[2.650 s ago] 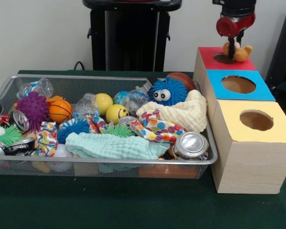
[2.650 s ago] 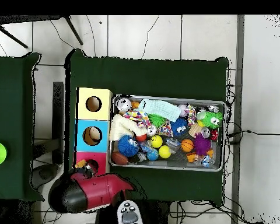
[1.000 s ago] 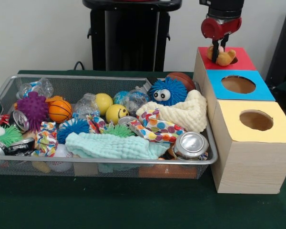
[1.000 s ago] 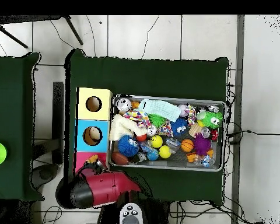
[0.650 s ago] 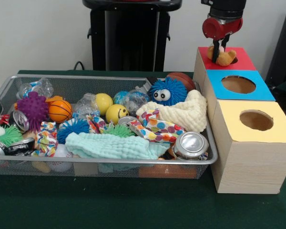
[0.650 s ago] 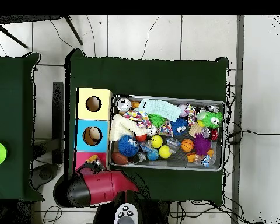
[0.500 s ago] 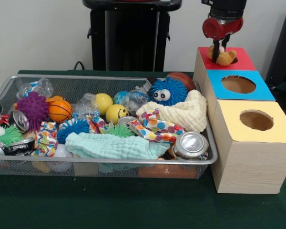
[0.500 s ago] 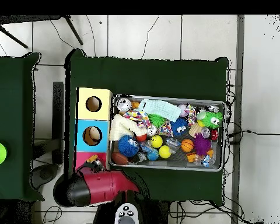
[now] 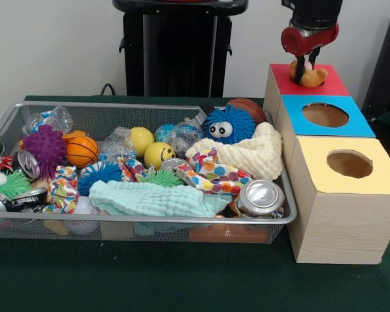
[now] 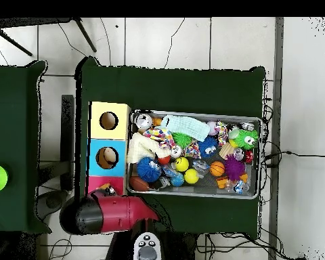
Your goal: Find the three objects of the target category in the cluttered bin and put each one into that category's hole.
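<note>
Starting at your left in the front view, the wire bin (image 9: pixel 6 133) is sitting full of clutter: spiky balls, a small basketball (image 9: pixel 82 150), crushed cans and folded cloths. None of that is in play right now. Moving right, you are looking at the row of three boxes, with the yellow-topped box (image 9: pixel 343 195) nearest the camera, the blue-topped box (image 9: pixel 325 116) in the middle and the red-topped box (image 9: pixel 309 80) at the far end.

The gripper (image 9: pixel 303 68) is hanging over the red-topped box, clenched on a small orange stuffed toy (image 9: pixel 309 75). The toy is sitting directly beneath the fingers, right at the red box's hole, which it is mostly covering. It is lying with its long axis roughly crosswise, left to right; which end is its head I cannot tell.

So you are dealing with a straight vertical relation: toy under gripper, hole under toy. Letting go looks like the next step, I judge.
</note>
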`<state>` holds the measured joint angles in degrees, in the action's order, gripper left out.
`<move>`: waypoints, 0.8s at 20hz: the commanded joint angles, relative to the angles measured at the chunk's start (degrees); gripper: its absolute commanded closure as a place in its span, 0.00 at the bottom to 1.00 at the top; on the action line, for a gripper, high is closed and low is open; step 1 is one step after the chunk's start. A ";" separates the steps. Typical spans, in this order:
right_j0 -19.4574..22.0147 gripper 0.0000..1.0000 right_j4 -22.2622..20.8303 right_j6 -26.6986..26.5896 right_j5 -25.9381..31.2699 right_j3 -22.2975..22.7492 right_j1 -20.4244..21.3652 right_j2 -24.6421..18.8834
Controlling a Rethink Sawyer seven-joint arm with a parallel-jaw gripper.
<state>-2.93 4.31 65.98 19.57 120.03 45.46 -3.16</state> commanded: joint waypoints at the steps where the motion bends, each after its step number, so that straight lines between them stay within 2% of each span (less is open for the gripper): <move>1: -0.55 1.00 4.95 13.55 9.34 3.25 -3.87 -7.14; 6: -1.89 1.00 6.23 14.15 9.42 3.09 -4.20 -6.19; 16: -3.64 1.00 3.80 13.18 3.84 0.85 -6.77 -1.81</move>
<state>-4.50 7.74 65.98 20.81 119.69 44.62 -2.42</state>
